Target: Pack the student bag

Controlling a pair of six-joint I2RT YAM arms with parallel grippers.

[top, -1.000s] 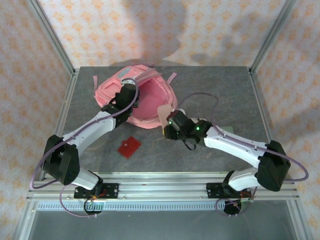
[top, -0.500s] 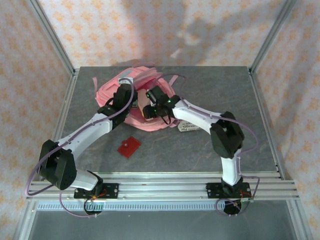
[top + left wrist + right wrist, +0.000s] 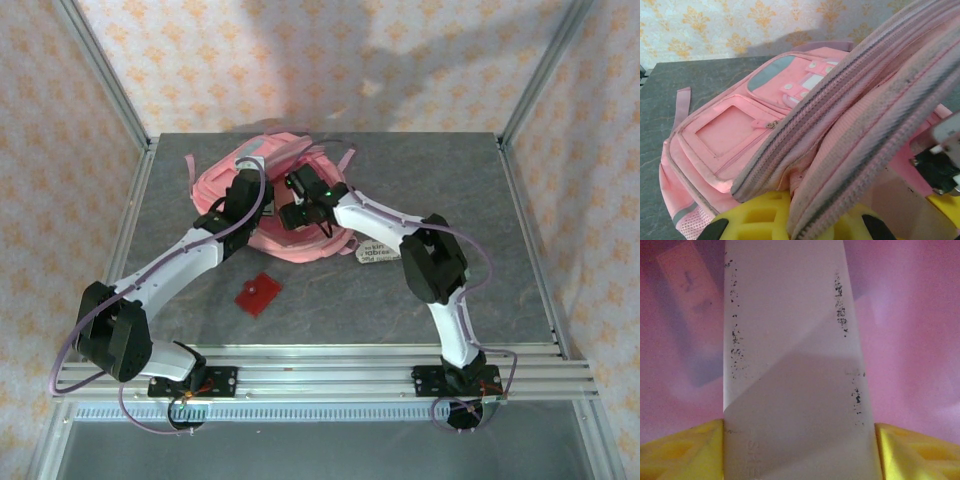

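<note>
On the grey table (image 3: 450,290), the student bag (image 3: 215,185) lies at eleven o'clock. The left gripper (image 3: 245,187) is pinched tight on its zip rim (image 3: 850,115), holding the mouth open. The right gripper (image 3: 298,200), inside the bag, flanks a pale card (image 3: 795,340); I cannot tell whether it is clamped. This looks like the loading step. Next it should leave the card inside, then withdraw toward five o'clock.

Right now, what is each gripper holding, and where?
Left gripper clamps the student bag by its zip edge. Right gripper straddles a pale flat item; whether gripped, cannot tell.
</note>
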